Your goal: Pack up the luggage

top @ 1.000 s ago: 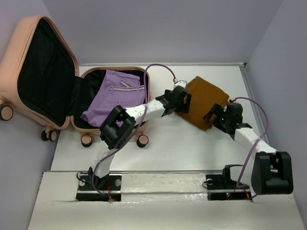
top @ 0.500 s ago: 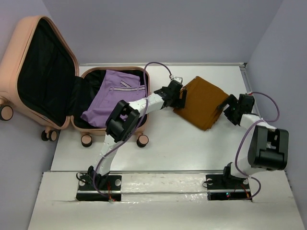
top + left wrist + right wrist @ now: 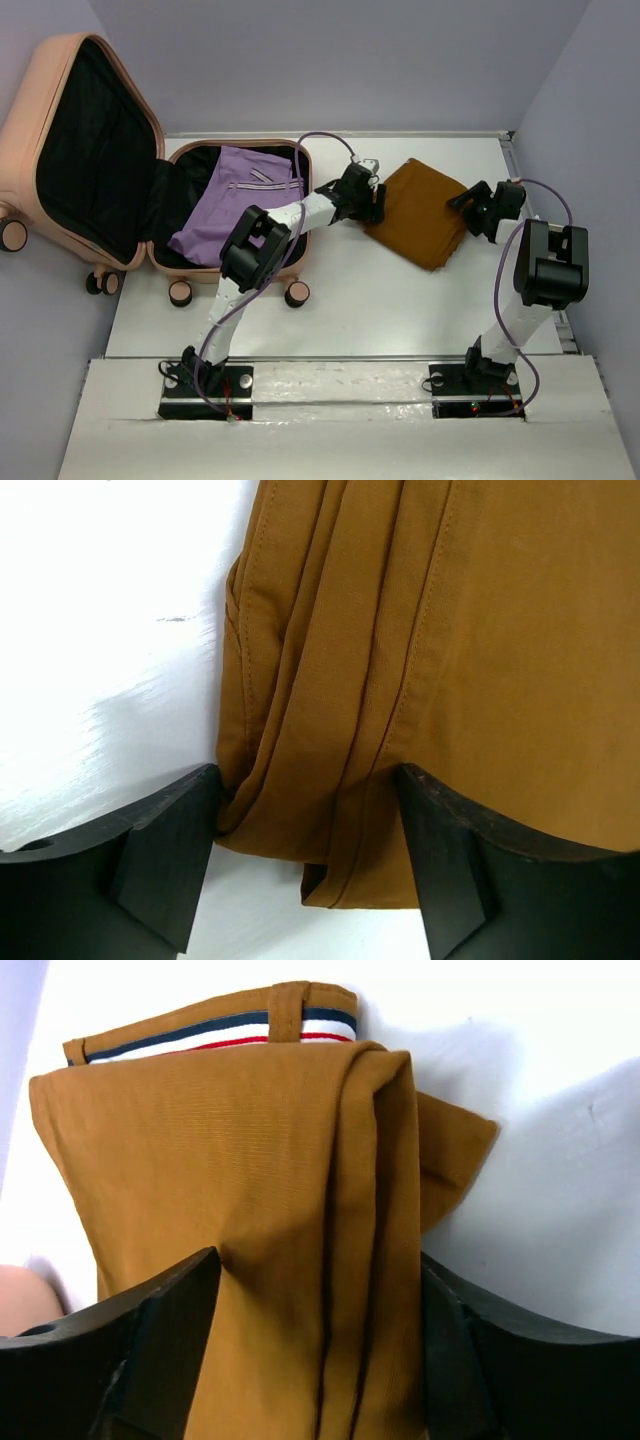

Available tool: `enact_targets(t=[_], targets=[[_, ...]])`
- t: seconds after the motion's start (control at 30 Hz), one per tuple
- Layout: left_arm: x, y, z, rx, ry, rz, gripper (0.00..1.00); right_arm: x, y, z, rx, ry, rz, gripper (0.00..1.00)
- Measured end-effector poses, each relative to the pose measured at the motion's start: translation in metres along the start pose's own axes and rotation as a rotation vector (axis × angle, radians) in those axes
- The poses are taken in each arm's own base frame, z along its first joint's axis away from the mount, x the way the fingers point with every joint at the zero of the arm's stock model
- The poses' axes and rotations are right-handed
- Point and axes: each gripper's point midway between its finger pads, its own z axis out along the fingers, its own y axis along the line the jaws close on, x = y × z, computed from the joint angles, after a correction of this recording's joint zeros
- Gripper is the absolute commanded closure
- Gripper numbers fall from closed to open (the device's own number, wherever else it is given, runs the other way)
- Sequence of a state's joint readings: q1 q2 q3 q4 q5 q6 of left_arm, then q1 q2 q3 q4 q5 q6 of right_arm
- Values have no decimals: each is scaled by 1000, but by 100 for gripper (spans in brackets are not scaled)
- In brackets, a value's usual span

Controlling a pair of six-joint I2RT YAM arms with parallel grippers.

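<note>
The peach-pink luggage (image 3: 30,110) lies open at the left, lid up against the wall, with a folded purple cloth (image 3: 235,205) in its black-lined base. A folded mustard-brown cloth (image 3: 425,215) lies on the white table between my two grippers. My left gripper (image 3: 372,205) is at its left edge, and in the left wrist view the open jaws (image 3: 308,780) straddle the bunched folds (image 3: 450,630). My right gripper (image 3: 462,200) is at the cloth's right edge. There its open jaws (image 3: 320,1260) straddle the layered edge (image 3: 220,1150), one fingertip (image 3: 205,1265) denting the fabric.
The cloth's striped waistband (image 3: 210,1040) shows at its far end in the right wrist view. The luggage's caster wheels (image 3: 298,293) stand on the table near the left arm. Lilac walls close in the table at the back and right (image 3: 580,120).
The right arm has moved farther along the cloth's right edge. The left gripper has lowered slightly at the cloth's left edge. Both pairs of jaws have narrowed a little.
</note>
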State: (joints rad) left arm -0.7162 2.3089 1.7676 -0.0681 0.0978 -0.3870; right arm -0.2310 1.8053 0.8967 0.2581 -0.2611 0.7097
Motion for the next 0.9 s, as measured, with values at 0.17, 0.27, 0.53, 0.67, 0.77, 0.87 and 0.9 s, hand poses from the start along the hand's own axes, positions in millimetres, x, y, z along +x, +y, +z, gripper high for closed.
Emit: enact_targets(t=[0.17, 0.27, 0.53, 0.67, 0.77, 0.87, 0.9], targets=[[0, -2, 2, 44, -3, -21, 45, 0, 0, 6, -25, 13, 35, 48], [4, -6, 4, 82, 5, -36, 76, 3, 1, 10, -49, 36, 48, 88], [10, -15, 3, 148, -7, -57, 94, 10, 10, 12, -153, 47, 91, 93], [17, -12, -13, 143, 6, -67, 94, 20, 17, 2, -242, 63, 128, 93], [24, -10, -30, 127, 33, -71, 94, 26, 30, -12, -293, 88, 136, 93], [18, -16, -49, 133, 33, -74, 94, 22, 62, -33, -373, 86, 101, 93], [13, -18, -56, 142, 28, -76, 94, 20, 75, -42, -402, 81, 81, 93]])
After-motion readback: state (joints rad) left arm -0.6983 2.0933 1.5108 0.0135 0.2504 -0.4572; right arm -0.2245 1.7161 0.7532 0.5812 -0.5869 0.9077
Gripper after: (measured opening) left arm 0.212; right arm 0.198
